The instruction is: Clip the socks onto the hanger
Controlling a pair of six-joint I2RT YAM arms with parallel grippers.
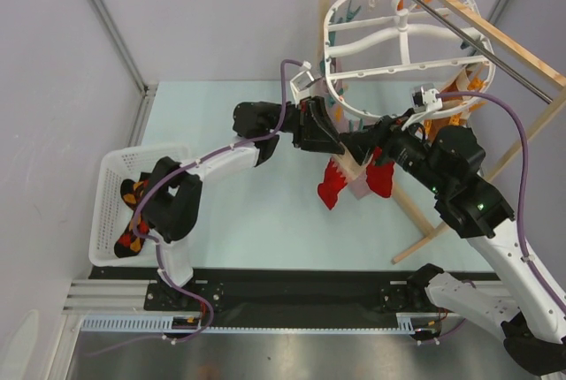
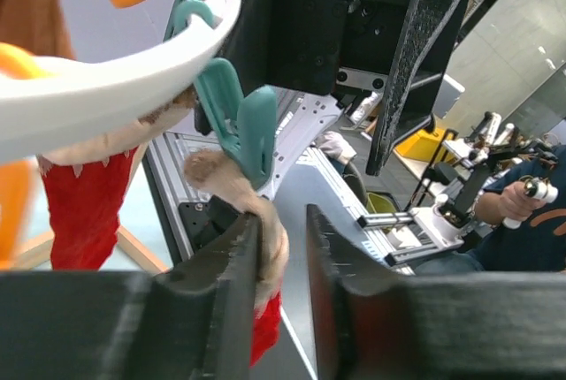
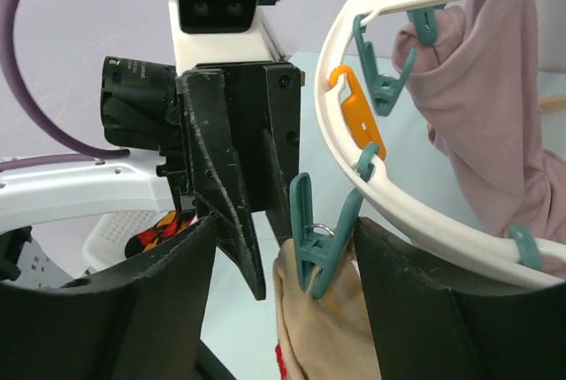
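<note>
The socks (image 1: pixel 133 193), black with red and orange diamonds, lie in the white basket (image 1: pixel 104 221) at the left; one also shows in the right wrist view (image 3: pixel 159 231). The hanger (image 1: pixel 402 35), a white ring, hangs at the upper right. A teal clip (image 3: pixel 314 239) on its rim (image 3: pixel 329 44) is shut on a beige-and-red garment (image 1: pixel 339 181). My right gripper (image 3: pixel 285 225) stands open with its fingers either side of that clip. My left gripper (image 2: pixel 283 215) is open a little, and the beige cloth (image 2: pixel 270 247) rests against its left finger only.
A mauve-pink cloth (image 3: pixel 482 106) and an orange-brown garment (image 1: pixel 447 115) hang from the ring's left and right sides. Wooden rack poles (image 1: pixel 460 212) and a metal bar (image 1: pixel 460 22) cross at the right. An orange clip (image 3: pixel 354 106) sits on the rim above the teal one.
</note>
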